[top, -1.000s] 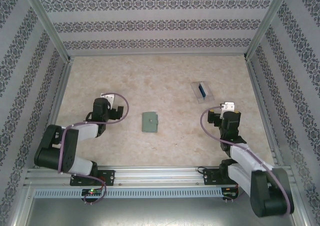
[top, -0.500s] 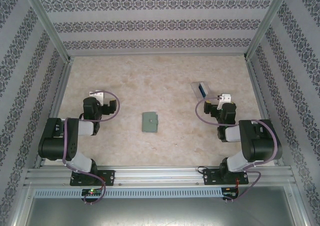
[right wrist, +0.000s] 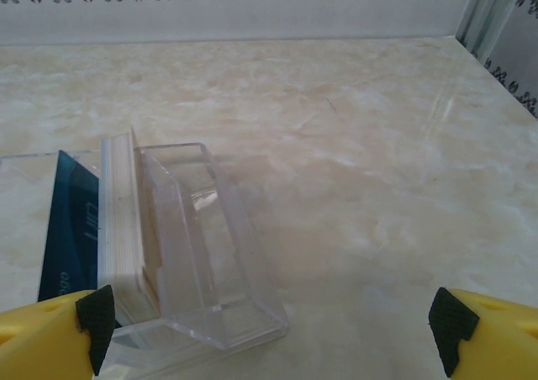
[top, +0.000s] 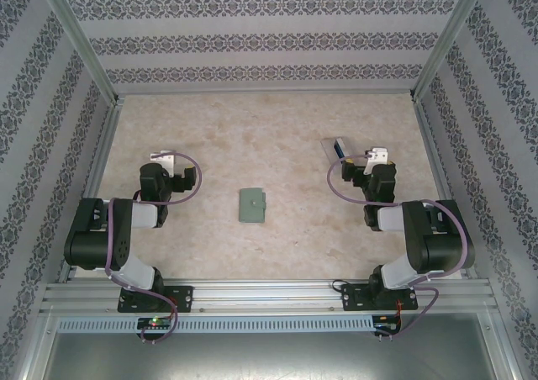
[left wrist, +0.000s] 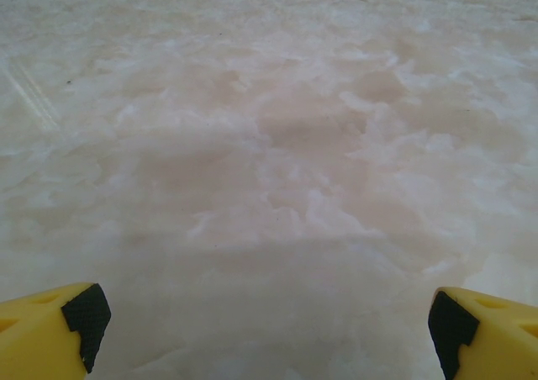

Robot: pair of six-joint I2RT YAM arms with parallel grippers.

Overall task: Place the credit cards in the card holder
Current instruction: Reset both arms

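The card holder (top: 252, 205) lies flat and closed on the counter (top: 252, 128), about midway between the two arms and well apart from both. Farther back on the right stands a clear box (right wrist: 197, 254), tilted (its open side faces up and away from the right wrist camera). In it a bluish credit card (right wrist: 74, 229) stands on edge, pressed against the left face of a pale stack (right wrist: 122, 220) of thin sheets that also stands upright; whether that stack is made of cards I cannot tell.

The right gripper (right wrist: 269, 334) sits low, just in front of the box, with its yellow fingers (right wrist: 50, 329) spread wide apart and nothing between them; the box's near corner lies close to the left finger, though contact cannot be judged. The left gripper (left wrist: 269, 329) is likewise spread wide and holds nothing, hanging low over bare marbled counter on the left side, well apart from the card holder
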